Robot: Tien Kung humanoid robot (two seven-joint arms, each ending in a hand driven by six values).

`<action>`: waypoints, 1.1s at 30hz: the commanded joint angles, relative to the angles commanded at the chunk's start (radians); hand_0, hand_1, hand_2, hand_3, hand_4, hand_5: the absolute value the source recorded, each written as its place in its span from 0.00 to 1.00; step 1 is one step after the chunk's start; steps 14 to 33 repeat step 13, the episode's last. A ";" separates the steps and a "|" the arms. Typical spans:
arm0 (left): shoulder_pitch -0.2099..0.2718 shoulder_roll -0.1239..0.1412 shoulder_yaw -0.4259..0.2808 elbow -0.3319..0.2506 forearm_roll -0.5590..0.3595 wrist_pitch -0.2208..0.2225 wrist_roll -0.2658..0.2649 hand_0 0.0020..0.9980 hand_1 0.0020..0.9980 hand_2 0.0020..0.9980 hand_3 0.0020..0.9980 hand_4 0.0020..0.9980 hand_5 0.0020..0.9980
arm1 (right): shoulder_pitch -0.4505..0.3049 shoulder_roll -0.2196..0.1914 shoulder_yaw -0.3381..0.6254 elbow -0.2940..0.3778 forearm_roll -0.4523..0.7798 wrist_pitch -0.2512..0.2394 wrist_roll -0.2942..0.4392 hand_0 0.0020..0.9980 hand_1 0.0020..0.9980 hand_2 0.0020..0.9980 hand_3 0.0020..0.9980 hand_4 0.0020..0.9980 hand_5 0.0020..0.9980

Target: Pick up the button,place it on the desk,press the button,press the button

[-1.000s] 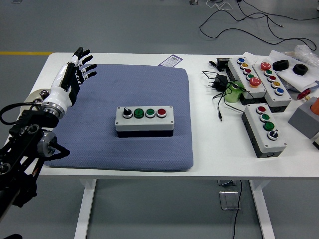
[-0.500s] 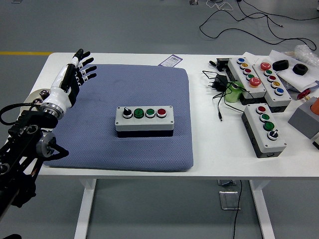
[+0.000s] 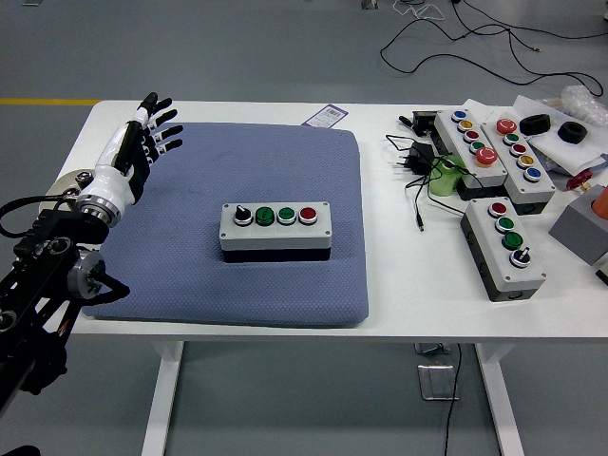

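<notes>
Unmoved since a moment ago, my left hand [image 3: 142, 133] hovers fingers spread and empty over the blue mat's [image 3: 285, 275] far-left corner, well apart from the four-button control box [image 3: 275, 226] lying mid-mat, set flat for pressing.

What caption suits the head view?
Left hand open above blue mat, button box waiting at its centre.
</notes>
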 joint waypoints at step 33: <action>-0.003 0.002 -0.004 0.003 0.004 -0.002 0.003 0.79 0.85 0.92 0.89 0.65 1.00 | 0.003 0.000 0.002 0.000 0.000 -0.001 0.001 0.67 0.65 0.69 0.63 0.31 0.19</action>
